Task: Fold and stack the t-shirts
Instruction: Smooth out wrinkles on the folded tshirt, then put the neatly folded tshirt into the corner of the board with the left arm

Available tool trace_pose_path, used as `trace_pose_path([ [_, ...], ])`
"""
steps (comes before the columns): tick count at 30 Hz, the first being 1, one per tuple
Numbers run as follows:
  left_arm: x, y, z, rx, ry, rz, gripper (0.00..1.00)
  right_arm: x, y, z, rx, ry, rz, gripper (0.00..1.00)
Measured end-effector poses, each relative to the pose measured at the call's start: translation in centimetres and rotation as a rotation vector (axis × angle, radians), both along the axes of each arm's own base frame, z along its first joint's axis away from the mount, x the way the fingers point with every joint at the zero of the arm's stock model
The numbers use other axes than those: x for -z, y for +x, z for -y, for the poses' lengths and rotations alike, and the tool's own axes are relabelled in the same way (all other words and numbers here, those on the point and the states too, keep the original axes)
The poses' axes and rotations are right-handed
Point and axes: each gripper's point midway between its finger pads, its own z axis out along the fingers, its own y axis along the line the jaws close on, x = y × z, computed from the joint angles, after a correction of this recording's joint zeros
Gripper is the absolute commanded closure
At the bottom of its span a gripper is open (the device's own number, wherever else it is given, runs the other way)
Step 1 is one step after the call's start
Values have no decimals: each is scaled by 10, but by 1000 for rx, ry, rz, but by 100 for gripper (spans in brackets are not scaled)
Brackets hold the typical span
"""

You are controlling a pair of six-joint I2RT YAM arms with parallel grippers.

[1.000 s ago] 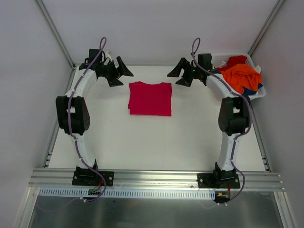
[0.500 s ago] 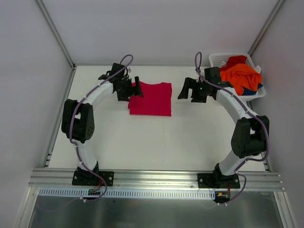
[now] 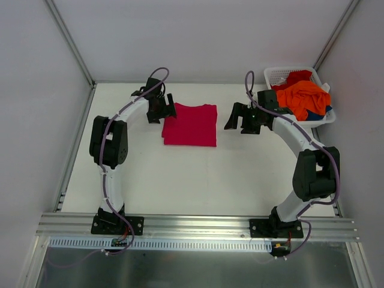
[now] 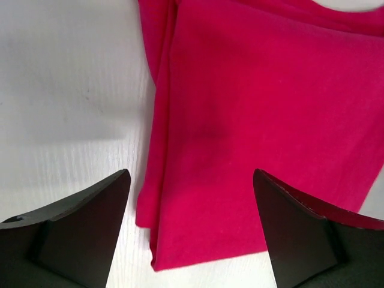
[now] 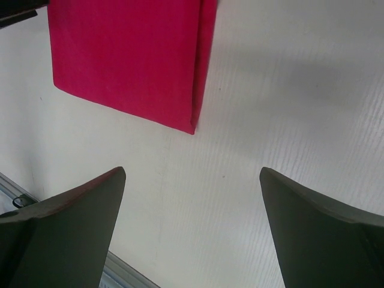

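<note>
Now the folded magenta t-shirt [image 3: 190, 124] lies flat on the table [image 3: 198, 180], the left gripper [image 3: 167, 110] spread wide over its left edge. Right gripper [image 3: 238, 118] hangs released just beside it, more shirts [image 3: 305, 95] heaped in the basket [image 3: 275, 74].

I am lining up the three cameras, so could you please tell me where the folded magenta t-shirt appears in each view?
Top external: the folded magenta t-shirt lies centre, towards the far end of the table, between the two arms.
Left wrist: it fills the centre and right, its folded edge running down left of centre.
Right wrist: it sits in the upper left.
Shared landmark: the white table.
</note>
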Motion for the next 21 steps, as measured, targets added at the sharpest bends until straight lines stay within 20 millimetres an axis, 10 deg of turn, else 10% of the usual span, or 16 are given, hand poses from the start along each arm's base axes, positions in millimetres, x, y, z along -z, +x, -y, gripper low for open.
trace_pose_path([
  [6, 36, 5, 0, -7, -11, -68, 24, -13, 9, -3, 10, 16, 29, 0],
  [13, 41, 18, -8, -45, -85, -91, 57, -22, 15, -5, 14, 28, 49, 1],
  [17, 43, 23, -8, -50, -109, -97, 97, -20, 17, -5, 12, 22, 37, 0],
  [21, 44, 23, -10, -65, -114, -104, 100, -24, 20, -5, 7, 13, 36, 0],
])
